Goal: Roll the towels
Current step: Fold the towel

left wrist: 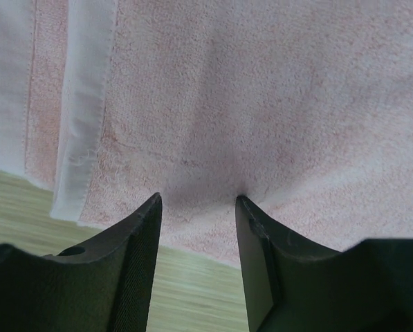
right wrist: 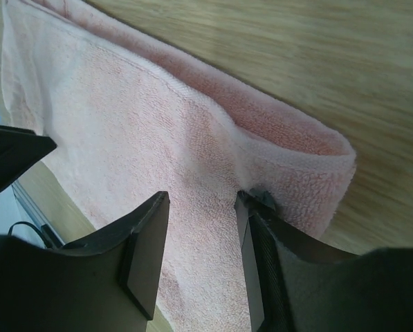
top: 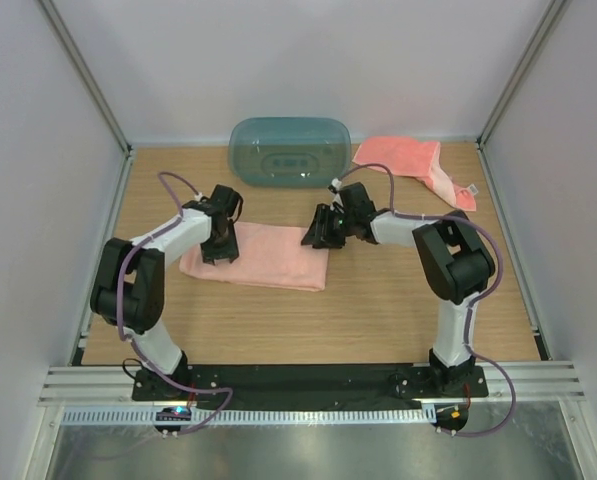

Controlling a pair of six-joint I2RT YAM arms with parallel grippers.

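A folded pink towel lies flat on the wooden table between the arms. My left gripper is open, its tips pressing down on the towel's left part; the white hem bands show at the left of that view. My right gripper is open at the towel's right end, tips on the cloth beside the folded edge. A second, crumpled pink towel lies at the back right.
A teal translucent tub stands upright at the back centre. White enclosure walls stand on three sides. A metal rail carries the arm bases at the near edge.
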